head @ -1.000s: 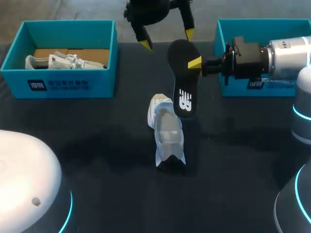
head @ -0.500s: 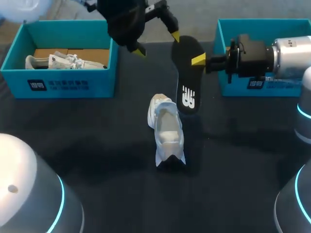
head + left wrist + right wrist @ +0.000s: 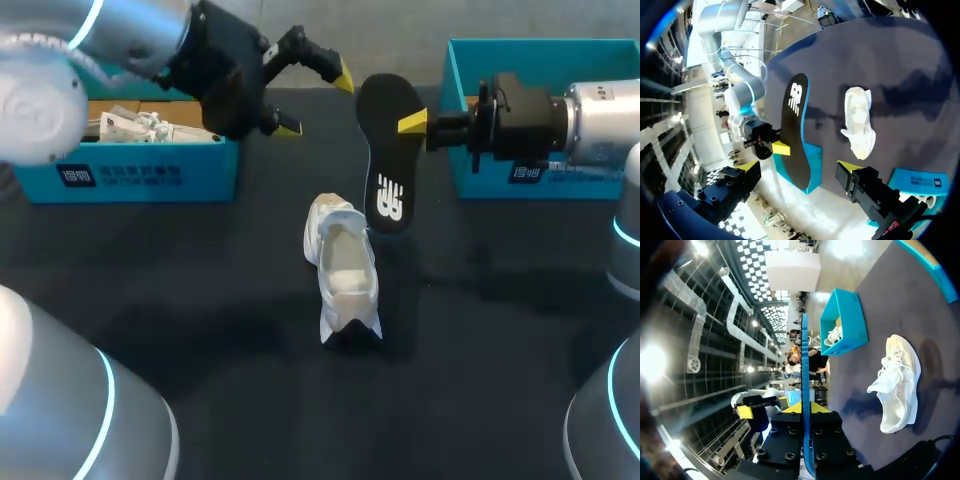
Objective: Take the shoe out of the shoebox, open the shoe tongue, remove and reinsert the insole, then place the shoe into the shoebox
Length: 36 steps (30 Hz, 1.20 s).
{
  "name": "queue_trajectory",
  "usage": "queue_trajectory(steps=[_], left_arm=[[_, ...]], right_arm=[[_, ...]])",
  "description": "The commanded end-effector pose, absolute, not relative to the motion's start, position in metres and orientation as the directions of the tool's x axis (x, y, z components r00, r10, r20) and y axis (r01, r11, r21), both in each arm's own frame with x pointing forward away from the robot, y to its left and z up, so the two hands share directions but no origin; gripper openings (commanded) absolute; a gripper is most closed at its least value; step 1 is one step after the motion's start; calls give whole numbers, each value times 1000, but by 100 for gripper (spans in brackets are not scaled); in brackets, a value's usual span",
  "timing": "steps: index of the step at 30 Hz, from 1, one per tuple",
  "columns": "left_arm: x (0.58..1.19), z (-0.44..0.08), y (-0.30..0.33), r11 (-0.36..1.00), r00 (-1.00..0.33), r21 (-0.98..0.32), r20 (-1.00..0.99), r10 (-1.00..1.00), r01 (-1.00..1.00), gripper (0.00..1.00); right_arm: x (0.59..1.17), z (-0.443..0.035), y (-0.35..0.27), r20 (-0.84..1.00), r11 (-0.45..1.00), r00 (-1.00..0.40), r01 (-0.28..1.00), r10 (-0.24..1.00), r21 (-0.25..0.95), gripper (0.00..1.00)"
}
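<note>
A black insole with a blue underside hangs upright above the table, pinched at its side by my right gripper, which is shut on it. In the right wrist view the insole stands edge-on between the yellow tips of that gripper. The white shoe lies on the dark table just below it, opening upward. My left gripper hovers open, left of the insole's upper end, touching nothing. From the left wrist, the insole and shoe lie ahead of the open left gripper.
A teal shoebox at the back left holds another white shoe on cardboard; my left arm crosses over it. A second teal shoebox stands at the back right, behind my right arm.
My left arm has swung in from the back across the left shoebox, its gripper turning and staying open. The insole and right gripper shifted slightly right. The shoe has not moved.
</note>
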<state>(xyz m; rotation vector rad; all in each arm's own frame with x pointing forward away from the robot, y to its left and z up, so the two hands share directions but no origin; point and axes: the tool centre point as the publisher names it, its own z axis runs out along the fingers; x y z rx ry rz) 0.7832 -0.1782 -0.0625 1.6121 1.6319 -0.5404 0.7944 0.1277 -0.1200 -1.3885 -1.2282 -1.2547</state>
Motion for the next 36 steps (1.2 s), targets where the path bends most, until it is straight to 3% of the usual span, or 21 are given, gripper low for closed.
queue_trajectory(steps=[1,17,36], left_arm=[[776,-74,-174,175,216,238,-967,132,955,100],[783,-75,-173,197,248,249,-968,30,948,100],[782,-92,-179,152,184,181,-983,-4,972,100]], right_arm=[[793,-118,130,994,-141,4,990,112,11,0],[796,-107,145,993,-140,1,990,116,15,0],[797,-103,154,991,-161,16,987,135,6,0]])
